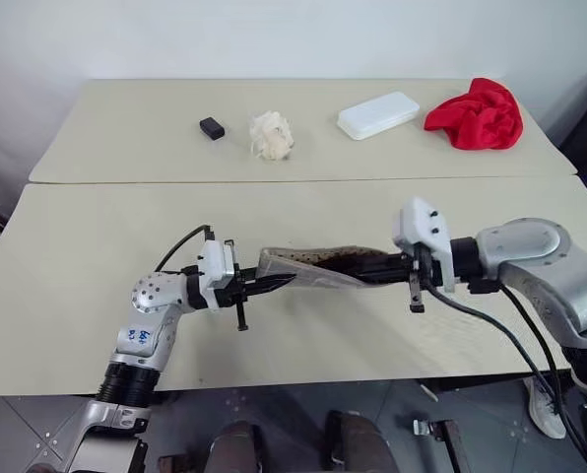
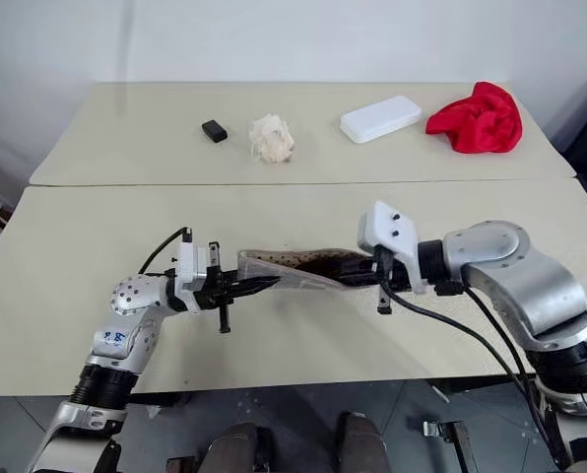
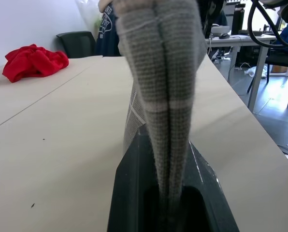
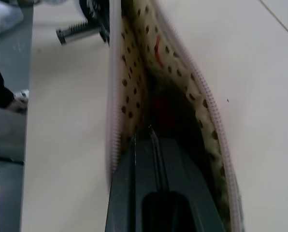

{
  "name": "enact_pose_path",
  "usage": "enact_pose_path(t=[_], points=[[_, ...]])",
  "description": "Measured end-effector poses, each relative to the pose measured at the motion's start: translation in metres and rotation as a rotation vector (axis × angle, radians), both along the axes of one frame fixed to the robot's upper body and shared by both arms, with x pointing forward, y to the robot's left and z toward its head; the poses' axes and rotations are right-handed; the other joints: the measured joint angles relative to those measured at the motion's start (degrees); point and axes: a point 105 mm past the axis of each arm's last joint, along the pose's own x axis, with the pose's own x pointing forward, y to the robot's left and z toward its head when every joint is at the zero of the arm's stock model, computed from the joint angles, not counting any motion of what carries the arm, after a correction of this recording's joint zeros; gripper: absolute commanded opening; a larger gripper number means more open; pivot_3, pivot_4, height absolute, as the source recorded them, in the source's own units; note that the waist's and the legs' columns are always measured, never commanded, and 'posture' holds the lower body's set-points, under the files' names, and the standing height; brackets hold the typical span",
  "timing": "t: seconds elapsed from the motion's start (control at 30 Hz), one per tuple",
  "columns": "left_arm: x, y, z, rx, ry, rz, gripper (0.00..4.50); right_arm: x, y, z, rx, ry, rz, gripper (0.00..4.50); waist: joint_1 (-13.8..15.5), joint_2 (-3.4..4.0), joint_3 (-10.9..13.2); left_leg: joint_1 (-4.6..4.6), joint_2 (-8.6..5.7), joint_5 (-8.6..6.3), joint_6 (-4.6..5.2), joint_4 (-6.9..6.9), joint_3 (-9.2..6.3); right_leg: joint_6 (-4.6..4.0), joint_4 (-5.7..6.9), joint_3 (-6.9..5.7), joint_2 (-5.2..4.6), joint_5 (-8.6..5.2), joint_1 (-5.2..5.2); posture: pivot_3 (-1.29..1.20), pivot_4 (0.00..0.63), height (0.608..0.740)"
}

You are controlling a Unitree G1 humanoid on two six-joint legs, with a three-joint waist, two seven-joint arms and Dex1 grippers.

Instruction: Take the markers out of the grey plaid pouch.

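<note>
Just above the near table point(image 1: 77, 296), the grey plaid pouch point(image 1: 308, 268) hangs stretched between both arms. At its left end, the left gripper point(image 1: 264, 284) is clamped on the fabric. From the right, the right gripper point(image 1: 367, 266) reaches into the pouch's open mouth, fingers closed together inside the dotted lining point(image 4: 129, 82). On the far table lie a white case point(image 1: 377, 114) and a red cloth point(image 1: 476, 115).

The two head views look forward and down over the desk point(image 1: 97, 246), sharing the whole scene. Each wrist view sits very near the grey plaid pouch point(image 3: 163, 87), facing along its own fingers.
</note>
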Motion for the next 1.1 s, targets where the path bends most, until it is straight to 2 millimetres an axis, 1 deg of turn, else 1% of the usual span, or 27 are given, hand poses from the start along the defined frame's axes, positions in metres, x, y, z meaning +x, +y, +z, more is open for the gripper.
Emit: enact_pose_path(t=[0.13, 0.27, 0.3, 0.33, 0.47, 0.5, 0.63, 0.73, 0.97, 1.1], points=[[0.0, -0.001, -0.001, 0.007, 0.0, 0.001, 0.0, 0.006, 0.003, -0.009, -0.101, -0.097, -0.003, 0.02, 0.0, 0.0, 0.0, 0.0, 0.0, 0.0, 0.0, 0.03, 0.0, 0.0, 0.02, 0.0, 0.0, 0.0, 0.0, 0.0, 0.15, 0.74], [0.0, -0.001, -0.001, 0.005, 0.001, 0.004, 0.0, 0.016, 0.012, 0.001, -0.138, -0.215, -0.054, 0.02, -0.1, 0.0, 0.0, 0.0, 0.02, 0.0, 0.0, 0.02, 0.0, 0.0, 0.04, -0.01, 0.0, 0.0, -0.01, 0.0, 0.15, 0.74], [0.0, -0.001, -0.001, 0.004, 0.001, 0.005, 0.0, 0.016, 0.012, 0.001, -0.141, -0.224, -0.06, 0.37, -0.1, 0.0, 0.0, 0.0, 0.01, 0.0, 0.0, 0.02, 0.0, 0.0, 0.03, -0.01, 0.01, 0.0, -0.01, 0.0, 0.15, 0.74], [0.0, -0.001, -0.002, 0.004, 0.001, 0.007, 0.0, 0.018, 0.011, -0.001, -0.154, -0.226, -0.072, 0.55, 0.1, 0.0, 0.0, -0.01, 0.01, 0.0, 0.0, 0.02, -0.01, 0.0, 0.01, -0.02, 0.0, 0.0, 0.0, 0.0, 0.15, 0.74], [0.001, -0.002, -0.003, 0.006, 0.006, 0.008, 0.0, 0.019, 0.009, -0.012, -0.205, -0.223, -0.085, 1.91, 0.0, 0.0, 0.0, -0.01, 0.0, 0.0, 0.0, 0.02, 0.0, 0.0, 0.01, -0.02, 0.0, 0.0, 0.0, 0.0, 0.15, 0.74], [0.0, -0.003, -0.003, 0.006, 0.009, 0.006, 0.0, 0.02, 0.009, -0.012, -0.209, -0.235, -0.086, 2.19, -0.1, 0.0, 0.0, -0.01, 0.0, 0.0, 0.0, 0.02, 0.0, 0.0, 0.01, -0.02, 0.0, 0.0, 0.0, 0.0, 0.15, 0.74], [0.0, -0.005, -0.004, 0.002, 0.017, 0.002, 0.0, 0.02, 0.01, -0.01, -0.224, -0.276, -0.071, 3.59, -0.1, 0.0, 0.0, -0.01, 0.01, 0.0, 0.0, 0.02, 0.0, 0.0, 0.01, -0.02, 0.01, 0.0, 0.0, 0.0, 0.15, 0.74], [0.001, -0.007, -0.005, -0.007, 0.03, 0.009, 0.0, 0.02, 0.01, -0.009, -0.234, -0.302, -0.062, 4.49, -0.1, 0.0, 0.0, -0.01, 0.01, 0.0, 0.0, 0.02, 0.0, 0.0, 0.0, -0.02, 0.01, 0.0, 0.0, 0.0, 0.15, 0.74], [0.002, -0.007, -0.007, -0.021, 0.082, 0.008, 0.0, 0.026, 0.012, -0.013, -0.266, -0.347, -0.064, 4.49, -0.1, 0.0, 0.0, -0.01, 0.01, 0.0, 0.0, 0.03, 0.0, 0.0, 0.01, -0.02, 0.01, 0.0, 0.01, 0.0, 0.15, 0.74], [0.002, -0.007, -0.009, -0.036, 0.151, -0.007, 0.0, 0.036, 0.02, -0.012, -0.286, -0.371, -0.075, 4.49, -0.2, 0.0, 0.0, 0.0, 0.01, 0.0, 0.0, 0.04, 0.0, 0.0, 0.03, -0.02, 0.01, 0.0, 0.0, 0.0, 0.15, 0.74]])
